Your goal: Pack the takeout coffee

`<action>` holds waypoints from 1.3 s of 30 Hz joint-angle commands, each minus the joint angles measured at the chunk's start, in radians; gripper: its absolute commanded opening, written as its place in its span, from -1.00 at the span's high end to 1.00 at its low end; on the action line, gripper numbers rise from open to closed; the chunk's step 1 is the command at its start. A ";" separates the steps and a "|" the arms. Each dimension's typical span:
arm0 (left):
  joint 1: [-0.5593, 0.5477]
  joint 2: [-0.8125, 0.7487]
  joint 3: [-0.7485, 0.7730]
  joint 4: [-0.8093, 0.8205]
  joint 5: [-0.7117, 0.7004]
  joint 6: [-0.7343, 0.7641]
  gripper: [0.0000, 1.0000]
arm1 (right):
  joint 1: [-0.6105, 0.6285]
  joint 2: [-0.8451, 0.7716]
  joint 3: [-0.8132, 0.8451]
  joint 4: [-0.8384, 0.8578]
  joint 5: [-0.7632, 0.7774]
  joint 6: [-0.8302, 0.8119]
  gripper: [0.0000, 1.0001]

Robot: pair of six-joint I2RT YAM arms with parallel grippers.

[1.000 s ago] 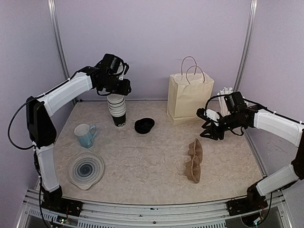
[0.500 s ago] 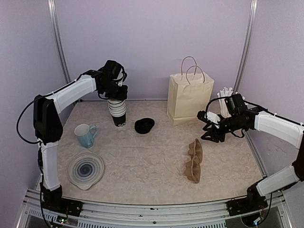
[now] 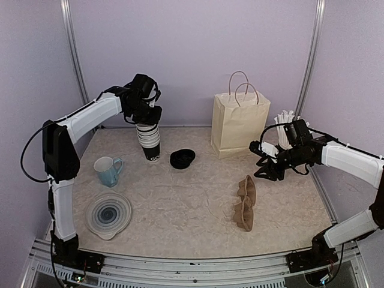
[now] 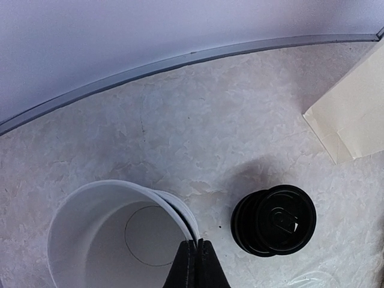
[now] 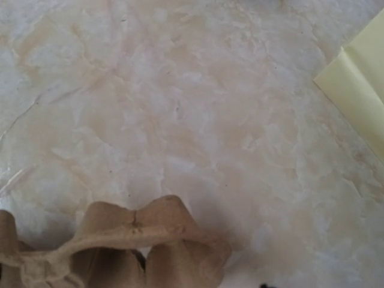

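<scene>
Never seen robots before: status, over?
Left end effector shut on rim of white-lined black paper cup. Right end effector near brown pulp carrier tray. Nothing blocking.

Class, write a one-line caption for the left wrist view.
Left gripper pinching the top cup by its rim, stacked black lids lying beside it.

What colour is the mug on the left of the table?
The mug is pale blue; the overhead view shows it best.

carrier tray [image 5: 117, 246] cropped below (blurred), bag [image 5: 363, 78] corner only
</scene>
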 commanded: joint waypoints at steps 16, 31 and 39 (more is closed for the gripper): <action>-0.297 -0.247 0.055 -0.075 -0.137 0.144 1.00 | 0.012 -0.010 0.028 -0.017 -0.057 0.033 0.11; -0.672 -0.324 -0.339 0.049 -0.006 0.111 1.00 | -0.077 0.008 -0.010 0.111 -0.133 0.122 0.18; -0.710 -0.265 -0.469 0.178 -0.001 0.078 1.00 | -0.080 -0.008 -0.050 0.131 -0.123 0.115 0.17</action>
